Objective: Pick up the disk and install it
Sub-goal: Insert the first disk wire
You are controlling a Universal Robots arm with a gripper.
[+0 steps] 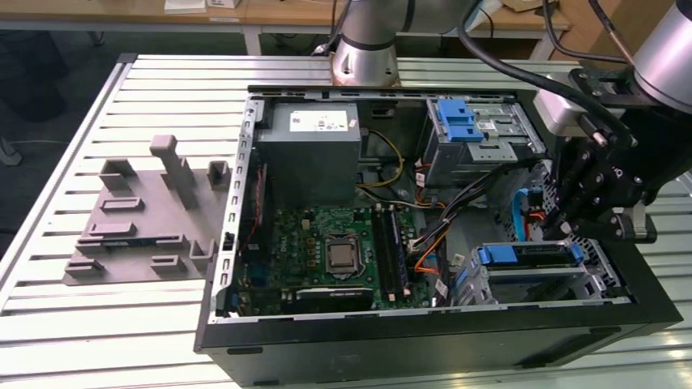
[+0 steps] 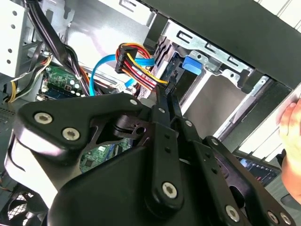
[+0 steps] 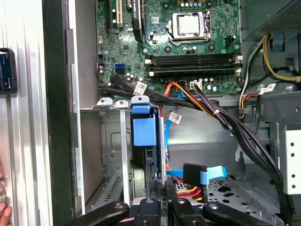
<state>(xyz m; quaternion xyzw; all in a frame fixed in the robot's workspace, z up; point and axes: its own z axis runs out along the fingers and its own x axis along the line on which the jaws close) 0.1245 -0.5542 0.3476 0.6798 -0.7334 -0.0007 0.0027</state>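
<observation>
Here the gripper point(image 1: 601, 212) hangs at the open computer case point(image 1: 433, 340), on the exterior view's right, just above the drive cage point(image 1: 546, 271). The disk point(image 3: 143, 134) already stands on edge in a slot of this cage, its blue caddy point(image 1: 527, 254) showing on top. In the first wrist view the fingers point(image 3: 157, 188) stand nearly together at the rear edge of the disk; whether they truly grip it I cannot tell. I judge the step is seating the disk: push straight along the slot, and keep clear of the cable bundle point(image 3: 197, 106) beside it. A person's hand point(image 2: 291, 136) is near the case.
</observation>
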